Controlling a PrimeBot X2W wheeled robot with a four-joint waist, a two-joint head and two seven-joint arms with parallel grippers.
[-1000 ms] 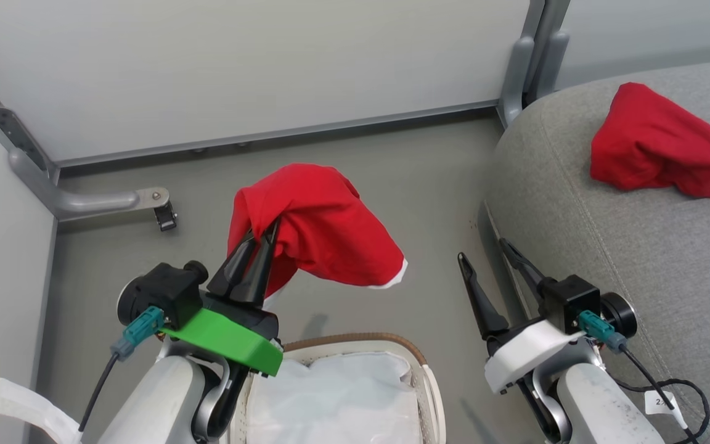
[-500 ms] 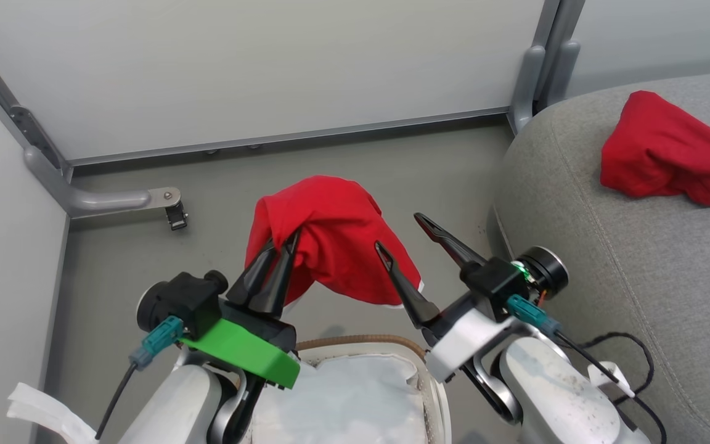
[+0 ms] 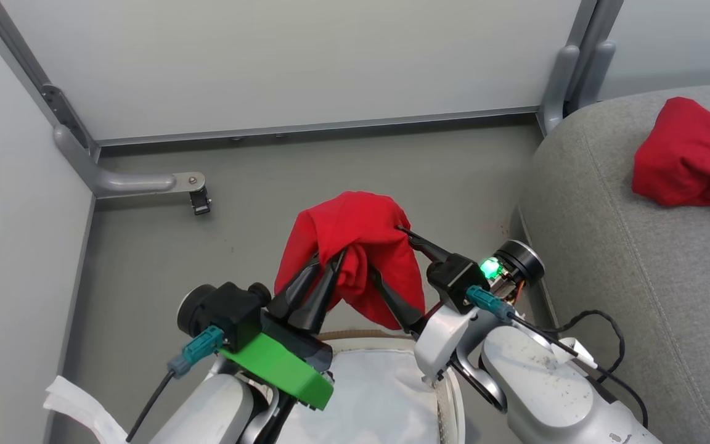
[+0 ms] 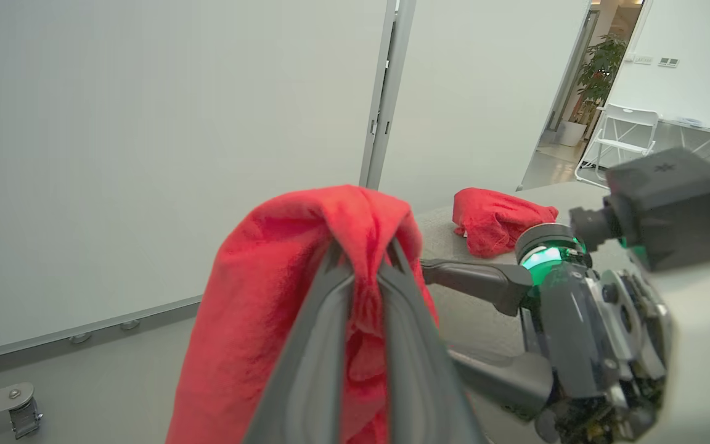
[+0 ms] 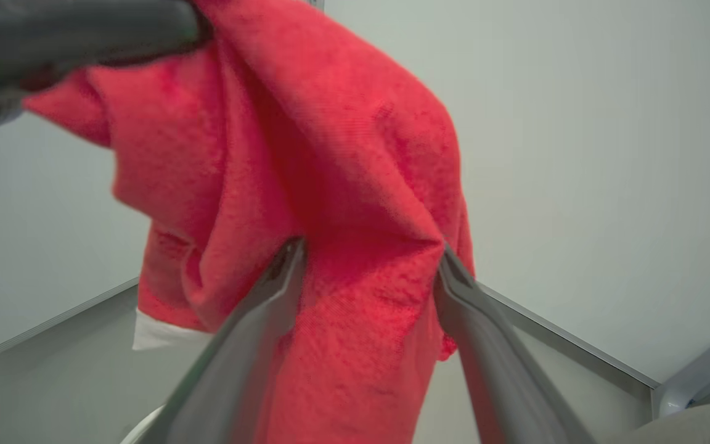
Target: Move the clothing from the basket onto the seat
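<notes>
Head view: handover step being performed. Red garment being held above basket far rim by tightly closed left hand; right hand being posed wide open astride it, nothing gripped. Next, likely: garment being gripped by right hand, released by left.

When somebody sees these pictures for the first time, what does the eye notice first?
The bright red garment, held up near the basket by the shut left hand in the middle, stands out first. The open right hand has its fingers on either side of that cloth. A second red garment lies on the grey seat at the right.
</notes>
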